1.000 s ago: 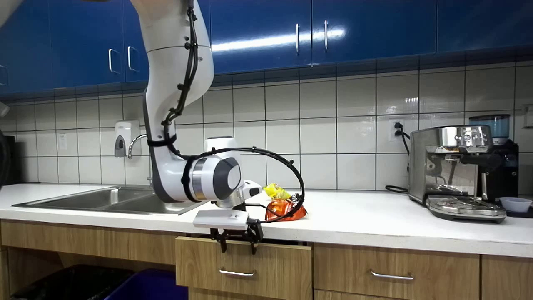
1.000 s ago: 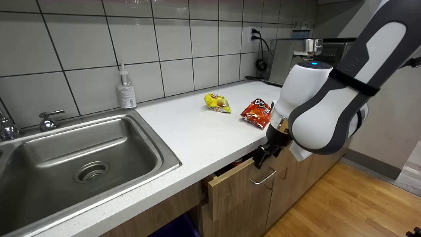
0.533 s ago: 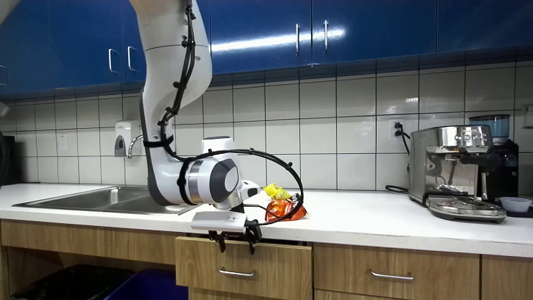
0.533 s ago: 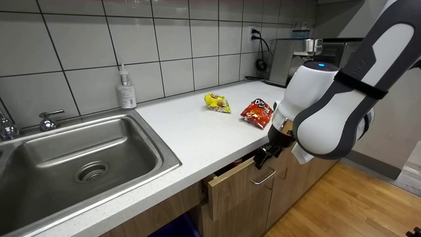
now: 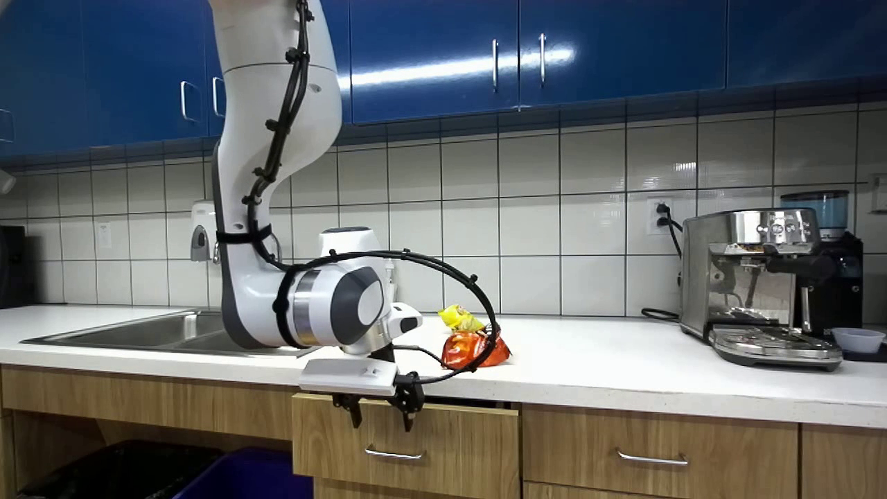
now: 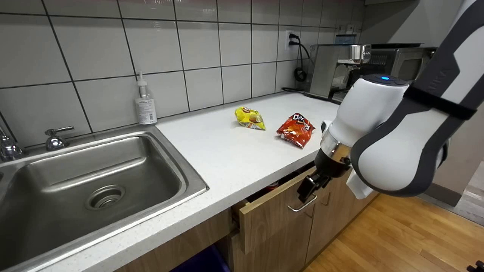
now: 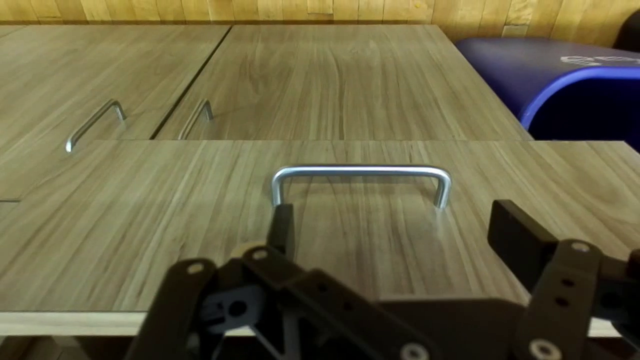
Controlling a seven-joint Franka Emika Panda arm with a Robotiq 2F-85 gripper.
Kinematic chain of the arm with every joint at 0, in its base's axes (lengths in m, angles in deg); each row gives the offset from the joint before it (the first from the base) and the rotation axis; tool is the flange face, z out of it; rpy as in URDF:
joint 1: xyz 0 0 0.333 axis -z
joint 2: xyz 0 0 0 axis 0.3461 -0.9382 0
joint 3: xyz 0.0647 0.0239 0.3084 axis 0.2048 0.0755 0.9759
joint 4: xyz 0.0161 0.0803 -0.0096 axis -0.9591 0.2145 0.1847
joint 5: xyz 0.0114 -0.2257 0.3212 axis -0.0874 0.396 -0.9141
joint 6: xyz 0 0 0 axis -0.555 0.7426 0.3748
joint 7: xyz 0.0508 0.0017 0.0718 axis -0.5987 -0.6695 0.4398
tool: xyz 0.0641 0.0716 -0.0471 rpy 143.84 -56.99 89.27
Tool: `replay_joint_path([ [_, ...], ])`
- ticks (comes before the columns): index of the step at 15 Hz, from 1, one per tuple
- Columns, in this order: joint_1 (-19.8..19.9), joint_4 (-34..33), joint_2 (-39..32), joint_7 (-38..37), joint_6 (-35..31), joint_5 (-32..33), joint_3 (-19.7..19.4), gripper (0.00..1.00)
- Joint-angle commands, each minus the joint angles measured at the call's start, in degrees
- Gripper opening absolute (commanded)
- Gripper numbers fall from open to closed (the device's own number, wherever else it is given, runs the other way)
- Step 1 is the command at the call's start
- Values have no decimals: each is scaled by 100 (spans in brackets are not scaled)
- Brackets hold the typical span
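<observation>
Fingers (image 7: 522, 245) stand wide apart with nothing gripped between them, close above the metal handle (image 7: 362, 170) of a wood-grain drawer (image 7: 150, 225); whether a fingertip touches the wood cannot be told. Only the wrist view faces the whole handle from above, with both its bent ends, and shows the white markings on a purple bin (image 7: 525, 70). Blue wall cabinets (image 5: 436, 55), a wall-mounted soap dispenser (image 5: 203, 225) and a white bowl (image 5: 858, 339) near the espresso machine (image 5: 707, 277) appear in an exterior view alone. In an exterior view, something red (image 6: 272, 186) shows inside the drawer, too hidden to name, and a labelled pump bottle (image 6: 146, 109) stands in full behind the sink (image 6: 194, 185). Both exterior views show a red Doritos bag (image 6: 296, 130) and a yellow chip bag (image 6: 249, 118) on the white desk (image 6: 227, 151). Beneath the desk's front edge, the drawer stands partly out, its front upright, tan-brown and streaked, with a paler strip along the top; the handle is a plain silvery bar, fixed level across it.
</observation>
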Motion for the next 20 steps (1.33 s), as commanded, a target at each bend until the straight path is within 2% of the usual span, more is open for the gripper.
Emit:
replay_joint_path([
  [1,-12,401,433,49,49,-108,72,100],
  [18,10,1108,1842,118,904,-391,531,100],
  [20,191,1140,1993,225,1042,-595,769,100],
])
